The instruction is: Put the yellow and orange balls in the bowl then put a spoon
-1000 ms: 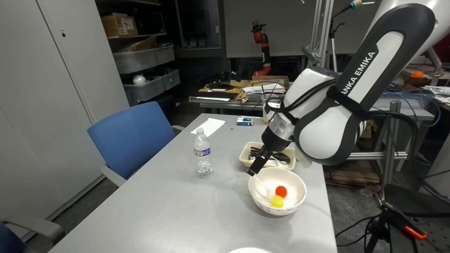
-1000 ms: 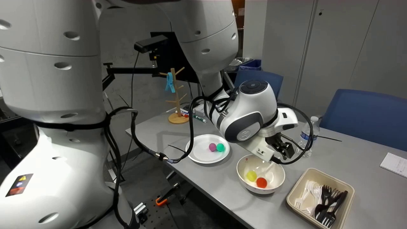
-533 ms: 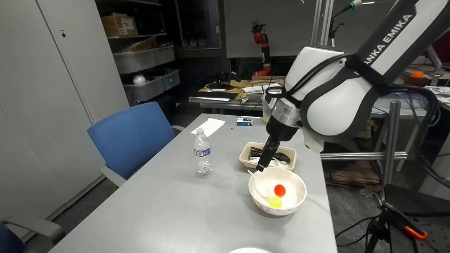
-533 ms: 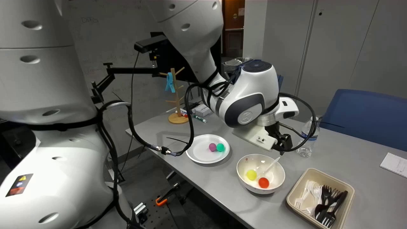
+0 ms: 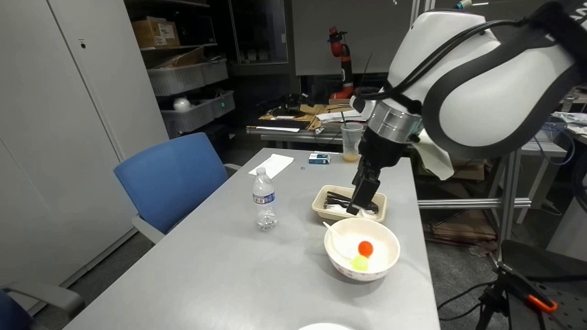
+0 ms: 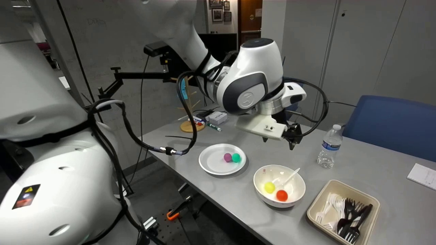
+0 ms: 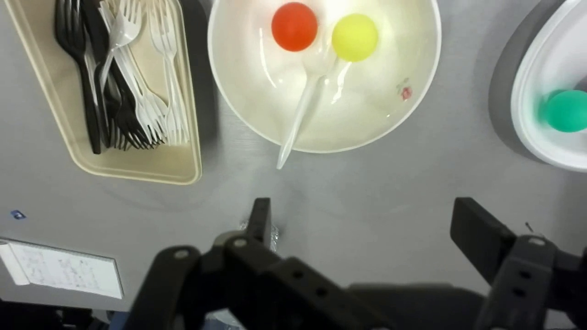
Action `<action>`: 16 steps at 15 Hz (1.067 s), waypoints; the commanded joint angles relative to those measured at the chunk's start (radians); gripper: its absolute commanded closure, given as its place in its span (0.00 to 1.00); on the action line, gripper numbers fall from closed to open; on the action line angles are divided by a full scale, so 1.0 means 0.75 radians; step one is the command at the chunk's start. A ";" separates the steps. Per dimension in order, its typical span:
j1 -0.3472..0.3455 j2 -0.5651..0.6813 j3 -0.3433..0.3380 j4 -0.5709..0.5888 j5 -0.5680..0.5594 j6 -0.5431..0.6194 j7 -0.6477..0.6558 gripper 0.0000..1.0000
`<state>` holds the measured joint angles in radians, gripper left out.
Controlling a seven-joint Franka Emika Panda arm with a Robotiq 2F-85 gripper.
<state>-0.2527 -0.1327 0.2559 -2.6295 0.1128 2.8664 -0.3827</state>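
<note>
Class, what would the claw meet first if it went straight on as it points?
Probably the table beside the bowl, though depth is unclear: the bowl itself or the spoon handle might come first.

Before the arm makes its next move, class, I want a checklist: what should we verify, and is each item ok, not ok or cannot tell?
1. The yellow ball lies in the bowl: ok.
2. The orange-red ball lies in the bowl: ok.
3. The white spoon is in the bowl: ok; its handle sticks out past the rim.
4. The gripper holds nothing: ok; its jaws stand wide apart.
5. There is room enough beside the water bottle: cannot tell; it looks apart from the gripper in both exterior views, but depth is unclear.
</note>
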 commanded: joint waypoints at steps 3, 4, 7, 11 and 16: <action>0.258 -0.222 -0.218 -0.129 -0.112 -0.053 0.055 0.00; 0.275 -0.244 -0.236 -0.145 -0.133 -0.051 0.068 0.00; 0.304 -0.178 -0.273 -0.110 -0.164 -0.017 0.084 0.00; 0.307 -0.193 -0.277 -0.125 -0.168 -0.017 0.085 0.00; 0.307 -0.193 -0.278 -0.126 -0.168 -0.017 0.085 0.00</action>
<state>-0.0669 -0.2788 0.0979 -2.7245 0.0293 2.8540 -0.3514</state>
